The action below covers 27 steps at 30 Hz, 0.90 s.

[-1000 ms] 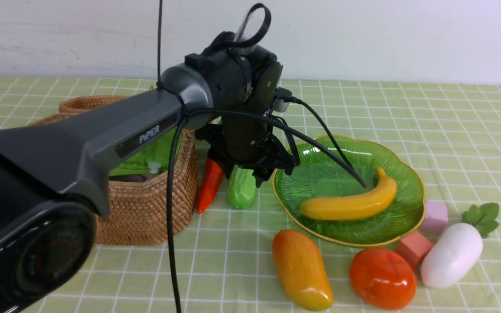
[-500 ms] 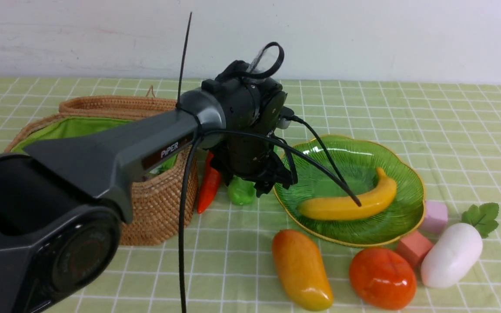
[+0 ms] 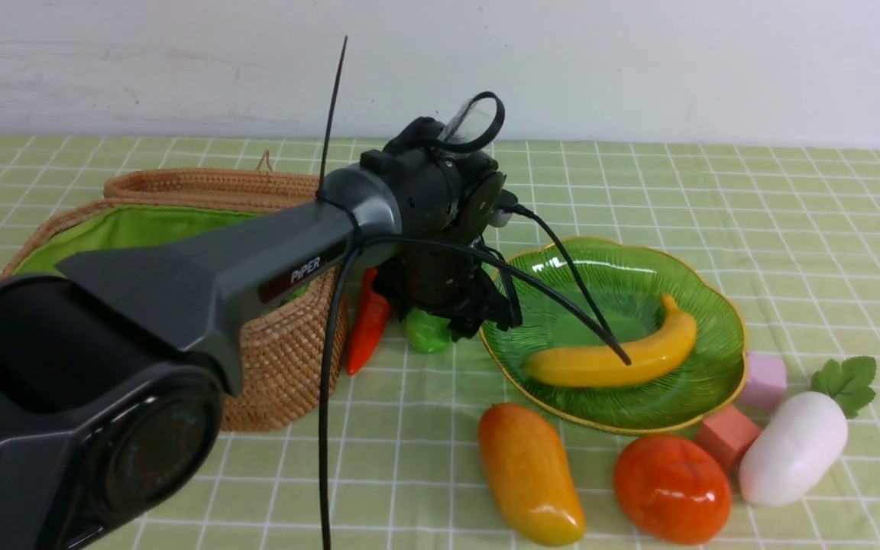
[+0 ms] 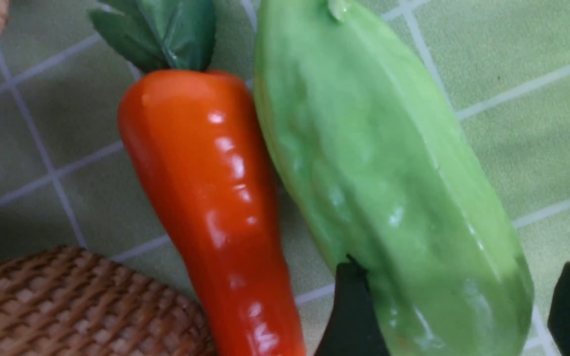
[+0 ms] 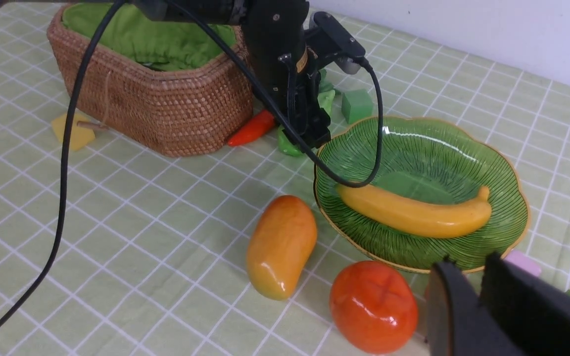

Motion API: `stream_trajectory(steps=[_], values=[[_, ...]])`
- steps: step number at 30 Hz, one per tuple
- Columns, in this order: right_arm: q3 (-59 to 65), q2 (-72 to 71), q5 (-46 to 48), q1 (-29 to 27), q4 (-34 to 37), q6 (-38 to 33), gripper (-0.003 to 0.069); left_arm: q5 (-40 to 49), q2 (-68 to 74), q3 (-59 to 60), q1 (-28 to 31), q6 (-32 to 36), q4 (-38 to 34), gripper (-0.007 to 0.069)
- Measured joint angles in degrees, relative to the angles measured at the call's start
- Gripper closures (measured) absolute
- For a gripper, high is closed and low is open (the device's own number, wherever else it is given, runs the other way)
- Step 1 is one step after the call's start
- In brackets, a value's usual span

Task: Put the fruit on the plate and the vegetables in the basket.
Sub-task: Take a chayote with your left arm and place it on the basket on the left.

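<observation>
Basket [image 3: 279, 367] stands open toward the table's [image 3: 791, 198] left edge, green lining showing. The plate [image 3: 623, 267] is beside it, banana [image 3: 616, 359] lying in it. Off the plate toward the near edge are the mango [image 3: 529, 473], the radish [image 3: 791, 451] and the persimmon [image 3: 671, 489]. Between basket and plate, pod [image 4: 389, 188] and carrot [image 4: 206, 188] lie side by side, and the left hand [image 4: 463, 277] is down there, spread either side of the pod's end! The right hand [image 5: 470, 269] is pressed nearly together and empty.
</observation>
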Motion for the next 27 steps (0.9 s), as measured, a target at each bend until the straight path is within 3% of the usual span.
stream_trajectory(steps=[15,27], values=[[0.0,0.0,0.0,0.0,0.0,-0.1,0.0554,-3.5,-2.0,-1.6,0.0,-2.9,-0.4,0.0081],[0.0,0.0,0.2,0.0,0.0,-0.1,0.0554,-7.6,-0.2,-1.6,0.8,-8.6,4.1,0.0081]])
